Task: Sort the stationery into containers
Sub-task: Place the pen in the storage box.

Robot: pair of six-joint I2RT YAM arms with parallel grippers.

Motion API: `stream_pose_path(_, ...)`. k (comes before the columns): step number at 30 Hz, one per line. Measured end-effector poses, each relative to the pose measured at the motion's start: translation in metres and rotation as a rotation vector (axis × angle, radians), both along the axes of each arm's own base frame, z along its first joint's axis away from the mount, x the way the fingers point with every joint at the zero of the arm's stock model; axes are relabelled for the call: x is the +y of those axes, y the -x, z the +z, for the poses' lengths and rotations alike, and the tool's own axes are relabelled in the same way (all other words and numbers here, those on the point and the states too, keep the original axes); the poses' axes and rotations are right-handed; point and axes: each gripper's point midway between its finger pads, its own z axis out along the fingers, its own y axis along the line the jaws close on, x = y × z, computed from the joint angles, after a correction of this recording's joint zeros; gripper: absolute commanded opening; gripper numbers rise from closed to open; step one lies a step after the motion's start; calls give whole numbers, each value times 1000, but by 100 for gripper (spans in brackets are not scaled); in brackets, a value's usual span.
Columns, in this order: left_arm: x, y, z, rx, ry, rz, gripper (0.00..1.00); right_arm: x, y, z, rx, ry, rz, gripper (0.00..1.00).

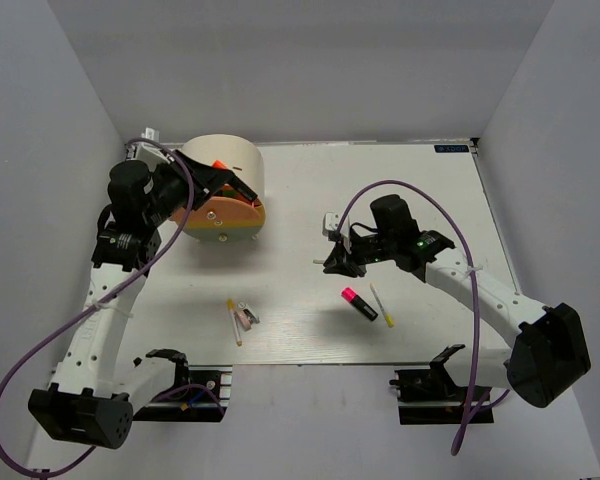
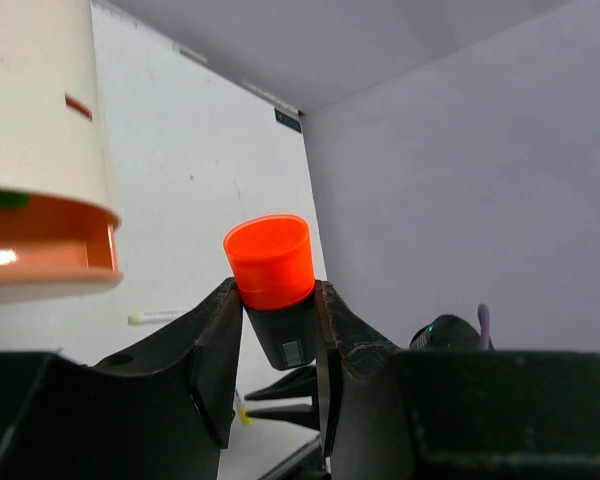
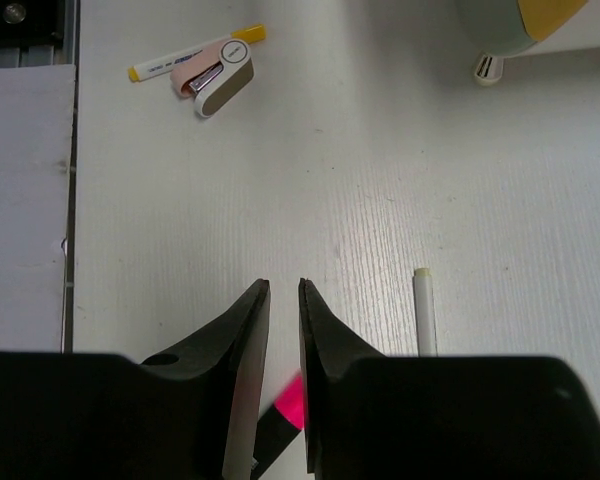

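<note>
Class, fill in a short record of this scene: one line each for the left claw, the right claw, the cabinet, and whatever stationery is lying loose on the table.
left claw: shut on orange-capped marker, held beside the cabinet
right claw: nearly closed, holding nothing, above the table
cabinet: cream cylinder, orange drawer pulled open
loose on table: pink-capped marker, white stick, yellow-ended stick, pinkish clip

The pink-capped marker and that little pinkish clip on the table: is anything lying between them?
No. In the top view, only bare table separates the pink-capped marker from the pinkish clip.
</note>
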Motion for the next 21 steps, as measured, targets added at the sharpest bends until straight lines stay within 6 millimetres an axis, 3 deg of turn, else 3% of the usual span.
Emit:
stream_pose_path(4,8,-14,13,-39,-33,58,9,-1,0,0,-11,2,2,24)
stream_pose_path(14,49,-47,-12,6,-142,303,9,-2,1,6,-33,-9,1,24)
stream_pose_path(21,67,-54,-15,-2,-189,396,9,-4,3,1,-21,0,1,24)
